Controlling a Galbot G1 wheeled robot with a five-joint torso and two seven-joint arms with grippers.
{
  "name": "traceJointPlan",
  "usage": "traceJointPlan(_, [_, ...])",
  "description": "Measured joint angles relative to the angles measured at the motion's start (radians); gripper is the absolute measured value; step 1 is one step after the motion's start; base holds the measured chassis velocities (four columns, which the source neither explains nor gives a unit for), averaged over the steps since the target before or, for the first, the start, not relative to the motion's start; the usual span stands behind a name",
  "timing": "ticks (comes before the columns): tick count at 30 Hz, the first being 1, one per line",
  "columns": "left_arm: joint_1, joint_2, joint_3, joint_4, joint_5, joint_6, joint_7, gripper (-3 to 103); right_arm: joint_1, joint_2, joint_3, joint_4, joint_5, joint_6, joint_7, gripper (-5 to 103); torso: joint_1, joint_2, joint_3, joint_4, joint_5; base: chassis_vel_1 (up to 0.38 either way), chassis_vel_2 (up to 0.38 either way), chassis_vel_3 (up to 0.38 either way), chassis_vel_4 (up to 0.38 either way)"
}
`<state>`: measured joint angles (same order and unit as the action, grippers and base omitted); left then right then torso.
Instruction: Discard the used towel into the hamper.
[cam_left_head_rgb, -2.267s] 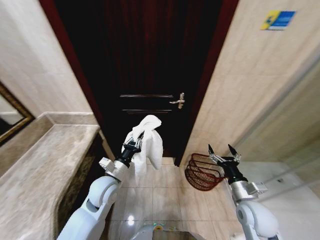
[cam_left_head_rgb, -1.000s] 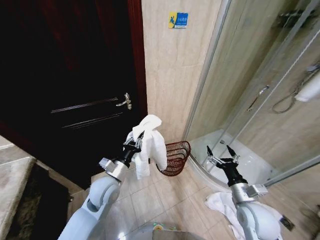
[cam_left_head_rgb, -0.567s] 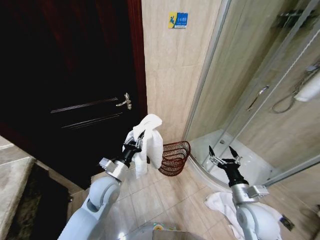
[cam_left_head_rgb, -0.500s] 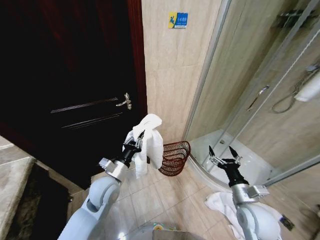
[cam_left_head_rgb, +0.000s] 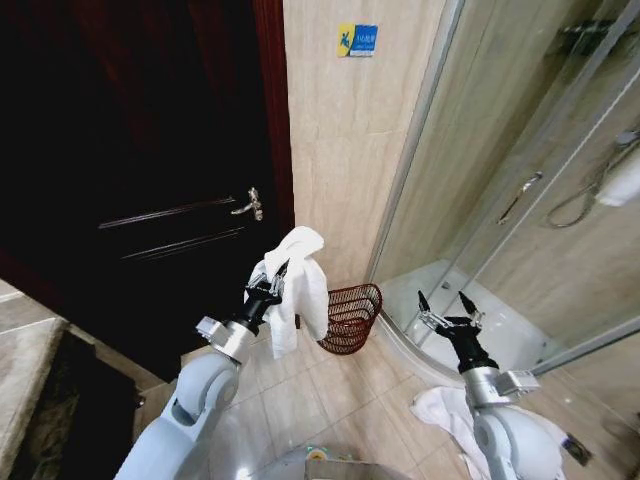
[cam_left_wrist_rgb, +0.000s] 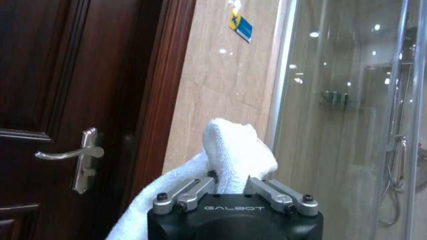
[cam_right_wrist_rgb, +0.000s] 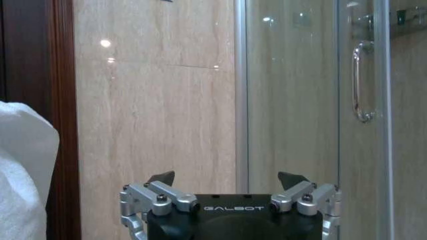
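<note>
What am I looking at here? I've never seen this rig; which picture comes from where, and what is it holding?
A two-armed wheeled robot in a bathroom. The head view looks down over both arms; each wrist view looks out along one gripper. The left gripper is shut on a white towel, held up in front of the dark door. The right gripper is open and empty, near the glass shower. The hamper stands on the floor by the tiled wall. Another white cloth lies on the floor.
</note>
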<state>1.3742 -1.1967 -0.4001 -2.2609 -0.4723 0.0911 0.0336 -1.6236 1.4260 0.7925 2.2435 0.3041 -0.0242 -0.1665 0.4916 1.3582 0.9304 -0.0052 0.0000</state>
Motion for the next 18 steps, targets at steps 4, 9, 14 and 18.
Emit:
traceJointPlan(4, [-0.001,-0.004,0.003,0.0,0.004,0.0,0.0,9,0.002,-0.001,0.002,0.0,0.001,0.001,0.007,100,0.0,0.0,0.0,-0.0001,0.0,0.0,0.0,0.0,0.0])
traceJointPlan(9, [0.001,-0.009,0.008,0.0,0.012,0.0,0.0,9,0.001,-0.003,0.003,0.0,0.002,0.003,0.006,100,0.0,0.0,0.0,-0.0001,0.0,0.0,0.0,0.0,0.0])
traceJointPlan(14, [0.003,-0.009,0.007,0.0,0.014,0.0,0.0,9,0.002,-0.003,0.004,-0.001,0.002,0.009,0.003,100,0.0,0.0,0.0,-0.0001,0.0,0.0,0.0,0.0,0.0])
traceJointPlan(18, [0.009,-0.009,0.005,0.002,0.024,-0.01,0.003,9,0.002,-0.002,0.003,-0.003,0.001,0.013,0.002,100,0.0,0.0,0.0,0.0,0.0001,-0.039,0.021,0.039,-0.037])
